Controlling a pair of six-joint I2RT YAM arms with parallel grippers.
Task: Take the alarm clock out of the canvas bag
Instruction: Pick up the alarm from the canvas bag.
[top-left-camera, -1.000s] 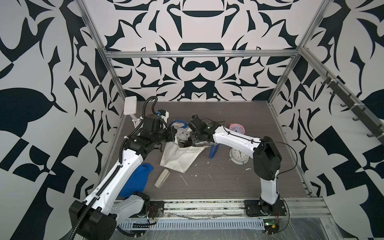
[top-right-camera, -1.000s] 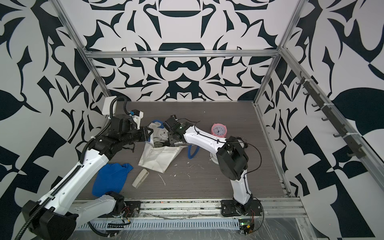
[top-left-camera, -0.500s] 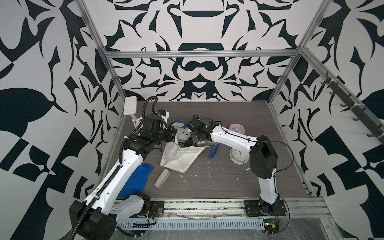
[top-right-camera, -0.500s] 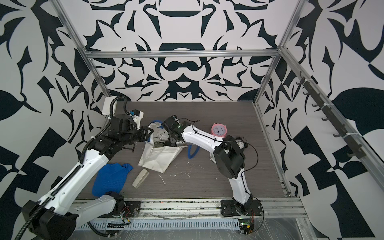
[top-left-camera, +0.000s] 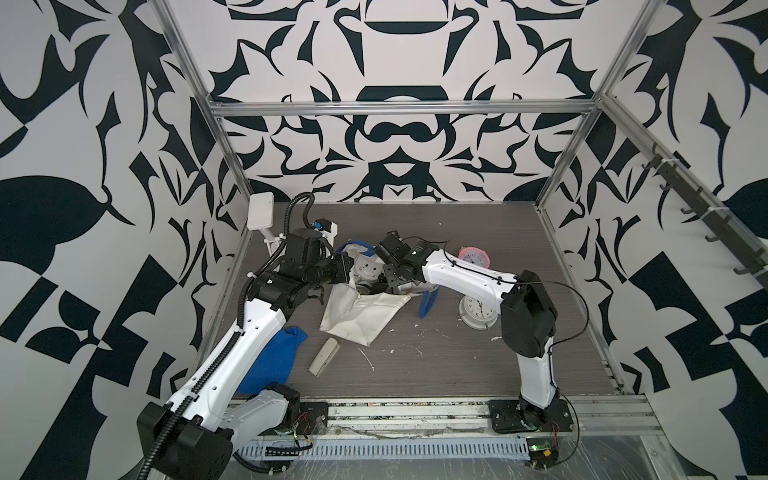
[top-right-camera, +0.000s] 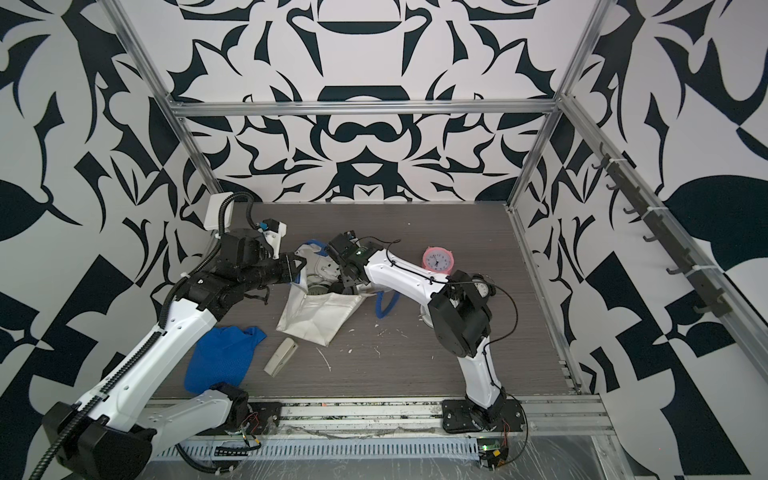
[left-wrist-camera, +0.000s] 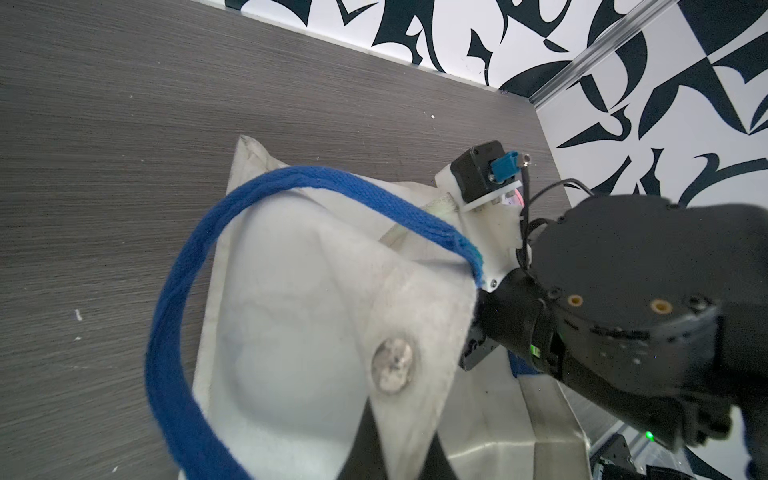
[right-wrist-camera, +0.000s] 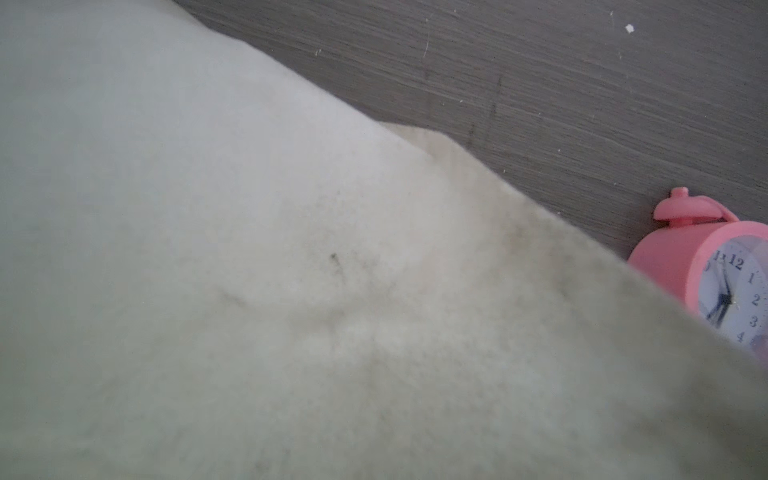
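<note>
Clamped limp off-white canvas bag (top-left-camera: 357, 320) by rim in closed left gripper (left-wrist-camera: 399, 444); right gripper (top-left-camera: 390, 283) sunk inside mouth, opening untellable; rigid alarm clock judged graspable across body

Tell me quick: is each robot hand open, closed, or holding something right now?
Left gripper: closed on the rim of the canvas bag.
Right gripper: down in the bag's mouth, hidden; open or closed cannot be told.

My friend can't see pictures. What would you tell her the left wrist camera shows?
The left gripper pinches the rim of an off-white canvas bag with a looping blue strap, holding it up over a grey table. The black right arm pokes in behind the lifted cloth, which has a round metal snap.
</note>
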